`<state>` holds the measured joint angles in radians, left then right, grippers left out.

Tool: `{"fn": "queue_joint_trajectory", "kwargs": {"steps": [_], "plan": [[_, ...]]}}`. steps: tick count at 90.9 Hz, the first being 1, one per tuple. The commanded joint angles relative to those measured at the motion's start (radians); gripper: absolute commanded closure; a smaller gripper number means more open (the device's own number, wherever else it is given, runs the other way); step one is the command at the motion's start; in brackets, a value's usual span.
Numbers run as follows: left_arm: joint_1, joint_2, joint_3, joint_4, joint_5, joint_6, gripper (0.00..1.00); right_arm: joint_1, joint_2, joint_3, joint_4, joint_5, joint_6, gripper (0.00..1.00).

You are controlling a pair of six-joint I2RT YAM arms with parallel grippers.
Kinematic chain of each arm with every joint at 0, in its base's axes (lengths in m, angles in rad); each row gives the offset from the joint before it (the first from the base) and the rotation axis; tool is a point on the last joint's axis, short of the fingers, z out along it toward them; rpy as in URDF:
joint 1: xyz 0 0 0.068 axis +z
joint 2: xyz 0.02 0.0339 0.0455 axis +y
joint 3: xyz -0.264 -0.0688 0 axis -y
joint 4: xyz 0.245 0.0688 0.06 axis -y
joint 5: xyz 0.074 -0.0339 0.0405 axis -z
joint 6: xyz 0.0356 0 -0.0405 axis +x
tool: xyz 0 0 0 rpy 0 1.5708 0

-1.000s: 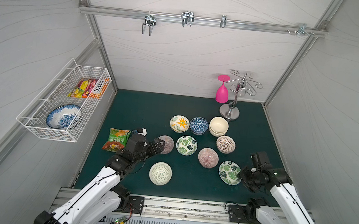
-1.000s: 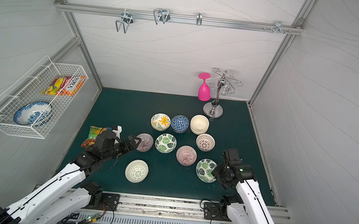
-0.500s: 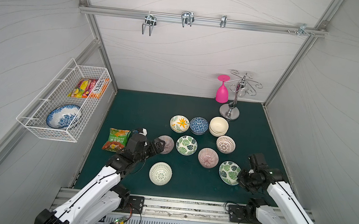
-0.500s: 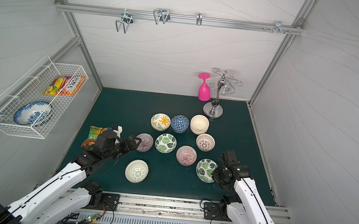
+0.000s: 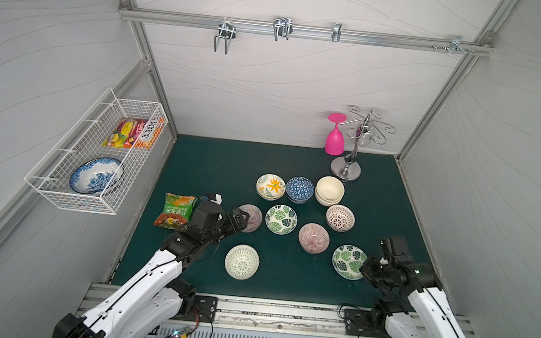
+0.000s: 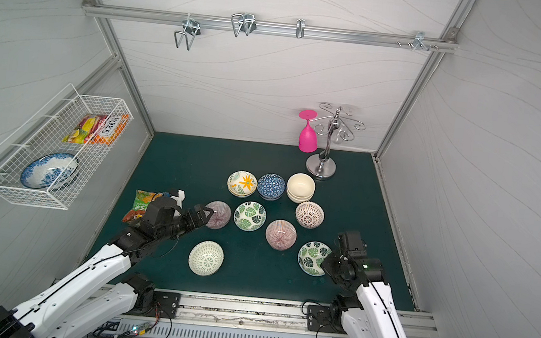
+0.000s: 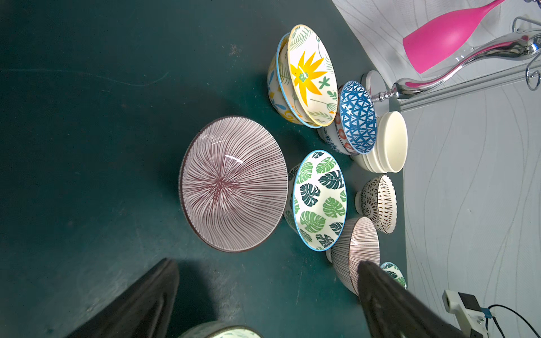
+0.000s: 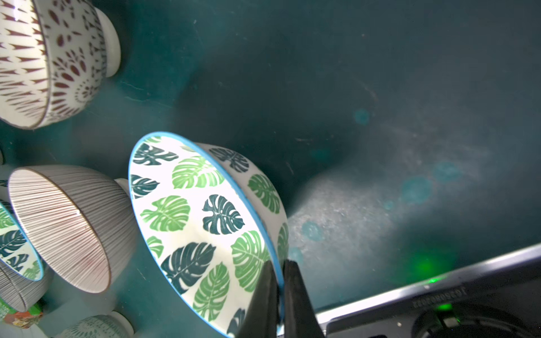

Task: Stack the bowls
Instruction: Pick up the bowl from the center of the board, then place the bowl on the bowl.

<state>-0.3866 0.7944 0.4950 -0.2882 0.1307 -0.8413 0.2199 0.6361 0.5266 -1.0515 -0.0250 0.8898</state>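
Pinching leaf bowl point(image 8: 205, 222) rim, right claw point(image 8: 279, 281), left claw point(image 7: 268, 263) wide, open mat point(image 8: 351, 87)

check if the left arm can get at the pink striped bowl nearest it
Probably yes: the left gripper is open and hangs right by that pink striped bowl, with only bare mat between them. The leaf bowl close beside it may crowd one finger.

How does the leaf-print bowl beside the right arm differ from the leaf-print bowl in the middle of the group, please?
The front leaf bowl has its rim pinched by the shut right hand; no hand holds the middle leaf bowl. The front leaf bowl sits at the group's near right edge; the middle leaf bowl stands between one pink-striped bowl and another. Both show green leaves and blue rims.
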Motion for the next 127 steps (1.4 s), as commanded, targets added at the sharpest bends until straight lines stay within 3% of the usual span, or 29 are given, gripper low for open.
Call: {"fn": "queue_joint_trajectory", "kwargs": {"steps": [1,19,33,52,64,93,127], "plan": [[0.003,0.003,0.023,0.034,0.000,0.010,0.00,-0.005,-0.045,0.064,-0.084,0.013,-0.002,1.00],[0.003,0.018,0.025,0.041,0.011,0.011,0.00,-0.004,-0.069,0.158,-0.035,-0.084,-0.033,1.00],[0.003,0.024,0.026,0.044,0.018,0.013,0.00,0.049,0.040,0.231,0.109,-0.174,-0.049,1.00],[0.003,0.025,0.026,0.049,0.022,0.015,0.00,0.412,0.328,0.479,0.255,0.057,-0.088,1.00],[0.003,0.026,0.027,0.050,0.023,0.017,0.00,0.525,0.556,0.645,0.301,0.078,-0.140,1.00],[0.003,0.018,0.027,0.053,0.019,0.026,0.00,0.562,0.873,0.776,0.464,0.007,-0.141,1.00],[0.003,0.061,0.049,0.075,0.030,0.046,0.00,0.559,0.998,0.734,0.564,-0.001,-0.130,1.00]]}}
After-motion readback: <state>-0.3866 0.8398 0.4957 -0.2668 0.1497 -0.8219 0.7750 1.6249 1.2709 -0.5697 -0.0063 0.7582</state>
